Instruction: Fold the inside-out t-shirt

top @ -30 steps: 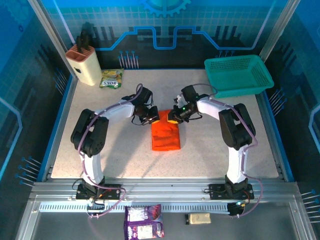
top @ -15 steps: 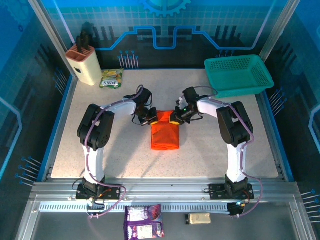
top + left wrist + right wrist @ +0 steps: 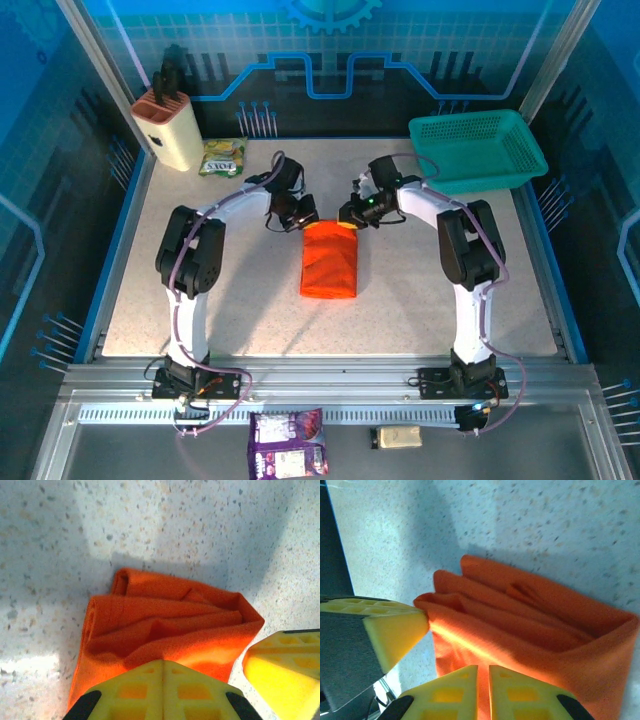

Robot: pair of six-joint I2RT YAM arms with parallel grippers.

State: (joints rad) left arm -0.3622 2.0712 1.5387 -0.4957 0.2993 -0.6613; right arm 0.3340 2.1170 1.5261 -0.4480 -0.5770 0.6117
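The inside-out t-shirt (image 3: 330,265) lies folded into a narrow orange rectangle in the middle of the table. Both grippers meet at its far edge. My left gripper (image 3: 306,214) is at the far left corner and my right gripper (image 3: 349,216) at the far right corner. In the left wrist view the yellow jaws of my left gripper (image 3: 162,663) are pressed together on a raised fold of the t-shirt (image 3: 165,615). In the right wrist view my right gripper (image 3: 483,669) is nearly closed, with the orange t-shirt (image 3: 530,625) in the thin gap.
A teal mesh basket (image 3: 478,150) stands at the back right. At the back left are a beige knife block (image 3: 168,128) and a green snack packet (image 3: 222,157). A purple packet (image 3: 288,443) and a small beige item (image 3: 397,436) lie in front of the front rail.
Both grippers have moved toward the back of the table while the shirt's far edge stayed about where it was. The orange rectangle still reaches about as far back and looks about as long.
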